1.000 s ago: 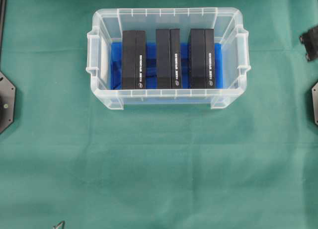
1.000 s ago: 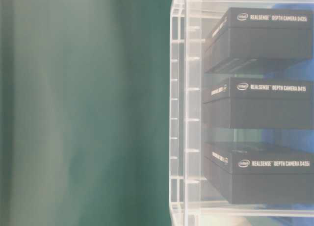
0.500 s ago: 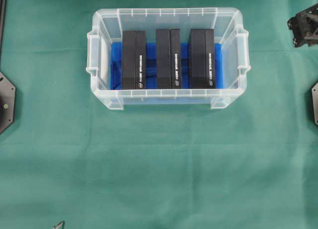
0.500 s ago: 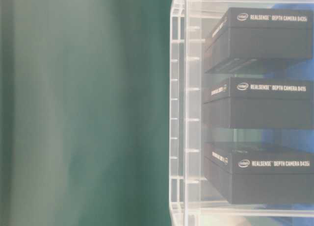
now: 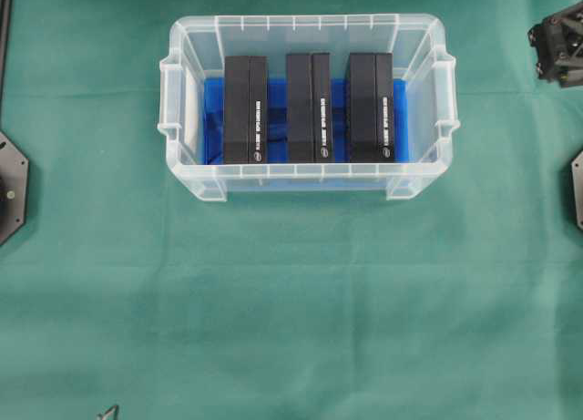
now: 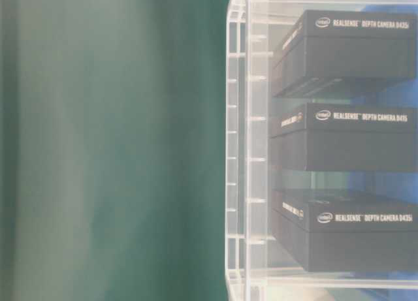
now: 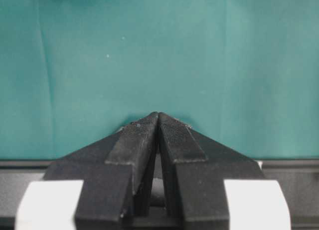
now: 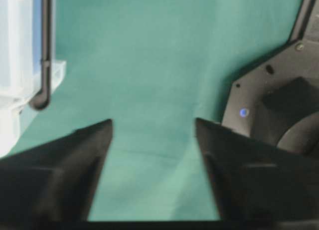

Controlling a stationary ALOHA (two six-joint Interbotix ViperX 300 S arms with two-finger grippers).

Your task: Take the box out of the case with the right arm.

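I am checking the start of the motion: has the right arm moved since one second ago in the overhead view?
Yes. The right arm has come further into view from the right edge, toward the case.

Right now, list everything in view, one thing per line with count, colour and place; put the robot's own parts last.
case: one, clear plastic with a blue lined bottom, upper middle of the overhead view, on the cloth.
RealSense depth camera boxes: three, black with white lettering, side by side in the case; left box, middle box, right box.
cloth: one, green, covering the table.
arm base plates: two, black, at the left edge and right edge of the overhead view.
left tool: one, black with white parts, shut, over bare cloth.
right tool: one, black, open, empty, over cloth to the right of the case.
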